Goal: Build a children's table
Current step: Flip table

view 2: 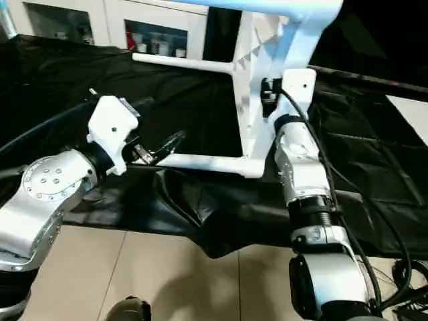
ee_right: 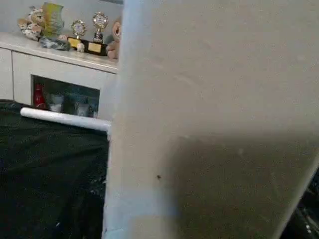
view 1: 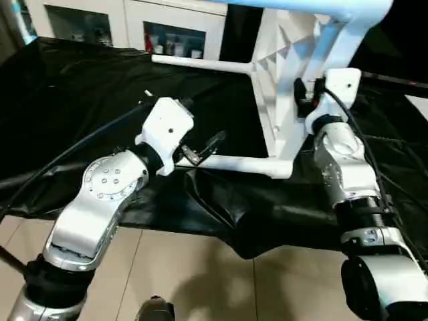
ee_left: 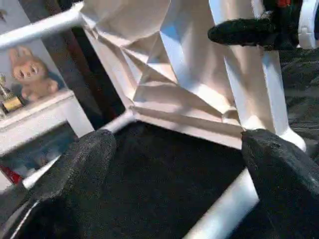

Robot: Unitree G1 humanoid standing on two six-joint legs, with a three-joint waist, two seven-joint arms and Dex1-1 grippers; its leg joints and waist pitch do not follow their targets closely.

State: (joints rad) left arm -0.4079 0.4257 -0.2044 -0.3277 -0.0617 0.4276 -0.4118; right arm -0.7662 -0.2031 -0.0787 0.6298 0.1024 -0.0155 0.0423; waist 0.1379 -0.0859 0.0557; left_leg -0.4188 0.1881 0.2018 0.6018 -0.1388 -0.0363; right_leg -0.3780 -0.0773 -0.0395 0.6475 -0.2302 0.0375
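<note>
We see a black plastic sheet (view 1: 87, 87) draped over the work surface, wrinkled and glossy, its front edge hanging down in a loose fold (view 1: 227, 214) over a beige tiled floor (view 1: 200, 281). Behind it stands a white cabinet (view 1: 167, 17) with glass-fronted compartments, small items inside (view 1: 170, 45) too blurred to name. On top of the cabinet, in the right wrist view, we spot a row of ornaments: two small gold trophies (ee_right: 88, 31) side by side, a plush toy (ee_right: 30, 27) near a pale vase (ee_right: 52, 12). In the left wrist view a tan plush rabbit (ee_left: 30, 72) sits on the same white top. Far right, a flat white board (view 2: 411, 114) lies on the sheet.
</note>
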